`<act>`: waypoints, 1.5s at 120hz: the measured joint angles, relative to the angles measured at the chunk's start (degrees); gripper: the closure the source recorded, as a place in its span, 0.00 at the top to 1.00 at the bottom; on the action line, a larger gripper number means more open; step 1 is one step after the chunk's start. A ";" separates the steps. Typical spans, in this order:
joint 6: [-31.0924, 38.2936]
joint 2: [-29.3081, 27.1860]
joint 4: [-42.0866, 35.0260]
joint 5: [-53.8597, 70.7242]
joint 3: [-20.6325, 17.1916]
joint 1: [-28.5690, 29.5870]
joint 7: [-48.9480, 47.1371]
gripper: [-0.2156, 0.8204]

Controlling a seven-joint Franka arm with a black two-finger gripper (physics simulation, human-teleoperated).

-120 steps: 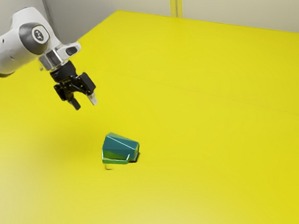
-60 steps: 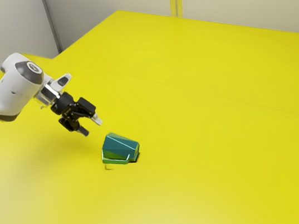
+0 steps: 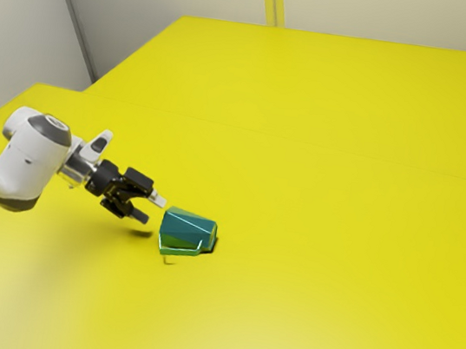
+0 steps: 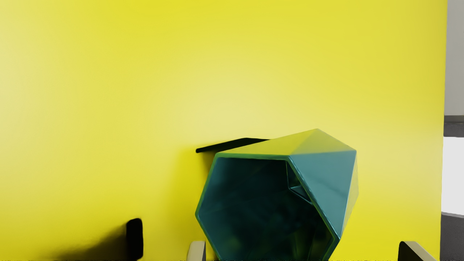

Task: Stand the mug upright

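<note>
My gripper (image 3: 153,210) stands spread just short of the mug (image 3: 187,233), which lies on its side on the table (image 3: 330,286), rim (image 4: 253,156) toward me, and driving in off-centre could snag that rim and shove or roll it away

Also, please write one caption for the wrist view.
Teal mug on its side, mouth toward the open gripper.

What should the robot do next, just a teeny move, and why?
I think the pincer should creep forward to the mug, fingers apart. The mug lies on its side, open mouth facing the pincer, and the open fingers haven't closed on it.
</note>
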 joint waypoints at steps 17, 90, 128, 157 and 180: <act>0.18 -0.07 -0.70 -0.74 -0.05 -0.63 1.90 0.76; 1.02 0.88 -0.59 -3.94 -0.42 -4.25 4.24 0.77; 1.95 1.80 -0.59 -4.68 -0.50 -5.74 4.05 0.73; 2.17 1.85 -0.59 -5.59 -0.52 -6.32 3.98 0.55; 2.23 1.71 -0.56 -5.74 -0.59 -6.34 3.93 0.38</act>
